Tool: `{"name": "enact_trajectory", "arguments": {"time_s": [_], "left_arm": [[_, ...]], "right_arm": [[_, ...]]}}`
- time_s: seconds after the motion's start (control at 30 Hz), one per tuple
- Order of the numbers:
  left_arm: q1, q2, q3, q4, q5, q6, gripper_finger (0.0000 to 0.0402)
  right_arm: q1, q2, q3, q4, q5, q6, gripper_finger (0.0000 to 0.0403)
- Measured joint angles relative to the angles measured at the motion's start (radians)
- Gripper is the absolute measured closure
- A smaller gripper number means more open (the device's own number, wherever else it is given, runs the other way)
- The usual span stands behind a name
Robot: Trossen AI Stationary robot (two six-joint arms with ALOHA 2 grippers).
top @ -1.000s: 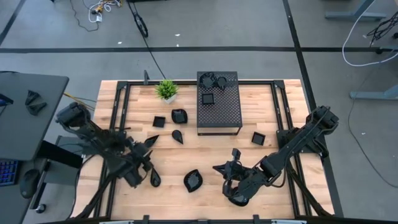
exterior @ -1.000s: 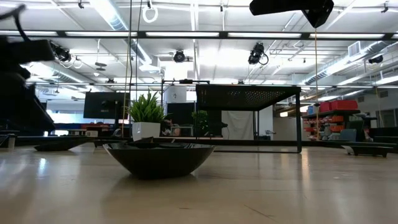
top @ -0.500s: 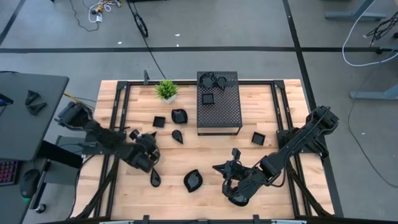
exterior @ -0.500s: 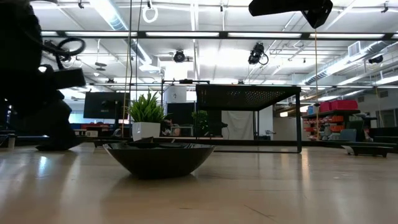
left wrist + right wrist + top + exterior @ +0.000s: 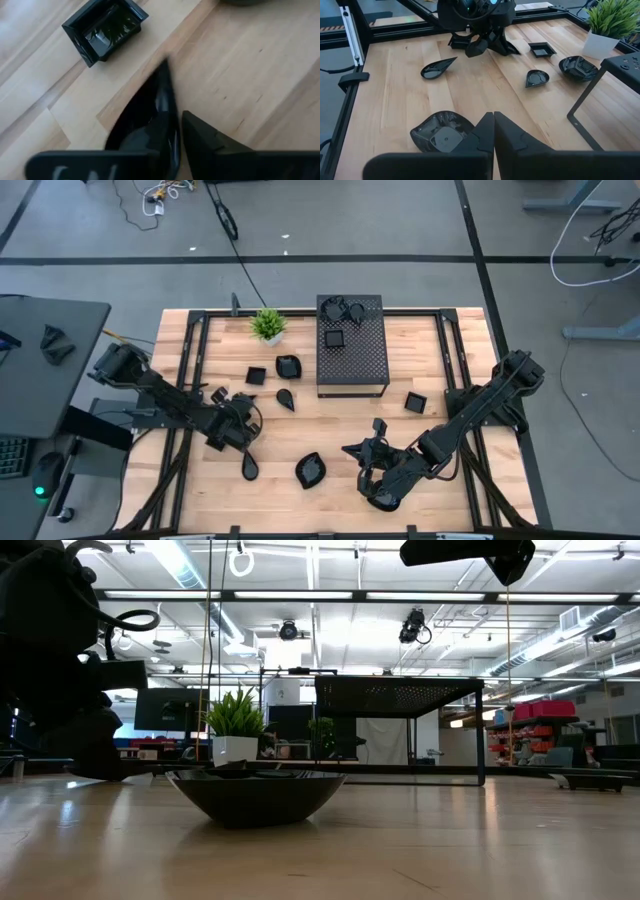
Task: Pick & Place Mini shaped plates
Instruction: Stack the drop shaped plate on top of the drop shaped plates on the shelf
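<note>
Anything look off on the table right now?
No: the left gripper has a teardrop plate pinched by its rim, lying flat on the table. Other plates, like the square one, lie flat.

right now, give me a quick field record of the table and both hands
left hand: low at the table's left, shut on a teardrop plate
right hand: near the front edge, shut, holding nothing
nearest to left hand: square plate, flat on the wood
front centre: leaf plate, untouched
box: at the back, several plates on top
plant: just left of the box
</note>
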Motion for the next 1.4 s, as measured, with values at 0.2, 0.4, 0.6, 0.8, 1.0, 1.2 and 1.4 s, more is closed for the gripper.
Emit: {"name": "enact_trajectory", "arguments": {"time_s": [0.2,0.4,0.6,0.8,1.0,1.2,1.4], "left_arm": [[-0.024,-0.001,0.001,-0.004,0.008,0.007,0.0393],[-0.069,-0.005,0.025,-0.036,0.025,0.017,0.0387],[-0.103,-0.004,0.101,-0.04,0.021,0.129,0.0396],[-0.126,-0.004,0.199,-0.038,-0.015,0.273,0.0391],[-0.131,-0.004,0.3,0.064,-0.022,0.525,0.0397],[-0.119,-0.002,0.38,0.275,0.025,0.817,0.0393],[-0.092,-0.002,0.456,0.445,0.243,1.066,0.0397]], "right_arm": [[0.0,0.0,0.0,0.0,0.0,0.0,0.0395],[0.0,0.0,0.0,0.0,0.0,0.0,0.0395],[0.0,0.0,0.0,0.0,0.0,0.0,0.0395],[0.0,0.0,0.0,0.0,0.0,0.0,0.0395],[0.0,0.0,0.0,-0.001,0.0,-0.003,0.0395],[0.0,0.0,0.0,-0.001,-0.03,-0.06,0.0395],[0.0,-0.01,0.0,0.008,-0.109,-0.339,0.0395]]}}
